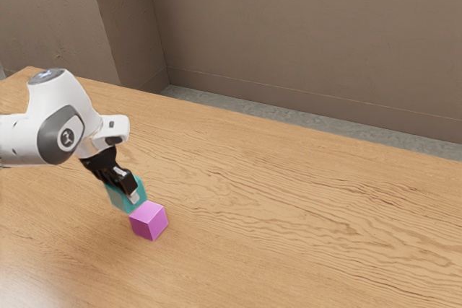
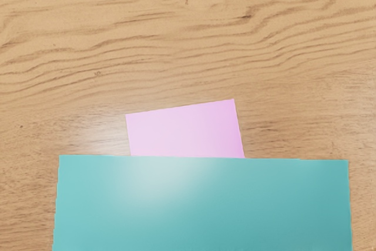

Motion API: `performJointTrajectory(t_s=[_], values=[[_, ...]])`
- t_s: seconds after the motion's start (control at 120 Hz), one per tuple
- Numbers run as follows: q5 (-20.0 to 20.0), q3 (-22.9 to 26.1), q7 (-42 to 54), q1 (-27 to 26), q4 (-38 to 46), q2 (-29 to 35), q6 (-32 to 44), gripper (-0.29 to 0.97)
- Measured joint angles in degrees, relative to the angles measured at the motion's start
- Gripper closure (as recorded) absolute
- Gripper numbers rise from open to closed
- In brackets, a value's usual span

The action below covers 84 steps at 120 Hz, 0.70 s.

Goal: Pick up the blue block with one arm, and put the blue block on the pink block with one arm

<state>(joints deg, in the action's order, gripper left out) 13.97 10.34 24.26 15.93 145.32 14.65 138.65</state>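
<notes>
A teal-blue block (image 1: 130, 198) hangs tilted just above the table, and my black gripper (image 1: 124, 190) is shut on it. The pink block (image 1: 149, 221) rests on the wooden table right beside it, toward the exterior view's right and a little lower. From the wrist camera, the teal-blue block (image 2: 200, 204) looms large under my hand and covers part of the pink block (image 2: 187, 129) below it. The two blocks look very close, and I cannot tell whether they touch.
The wooden table (image 1: 303, 207) spreads wide toward the exterior view's right. Its far edge (image 1: 289, 117) runs along a grey floor strip below brown walls.
</notes>
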Motion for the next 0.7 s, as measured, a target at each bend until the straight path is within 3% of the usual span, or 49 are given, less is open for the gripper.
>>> performJointTrajectory(t_s=[0.35, 0.7], values=[[-2.11, 1.18, -11.24, -2.99, -0.11, -1.04, -0.08, 0.35], [-3.97, 1.25, -19.11, -2.11, -3.85, -7.23, -0.13, 0.35]])
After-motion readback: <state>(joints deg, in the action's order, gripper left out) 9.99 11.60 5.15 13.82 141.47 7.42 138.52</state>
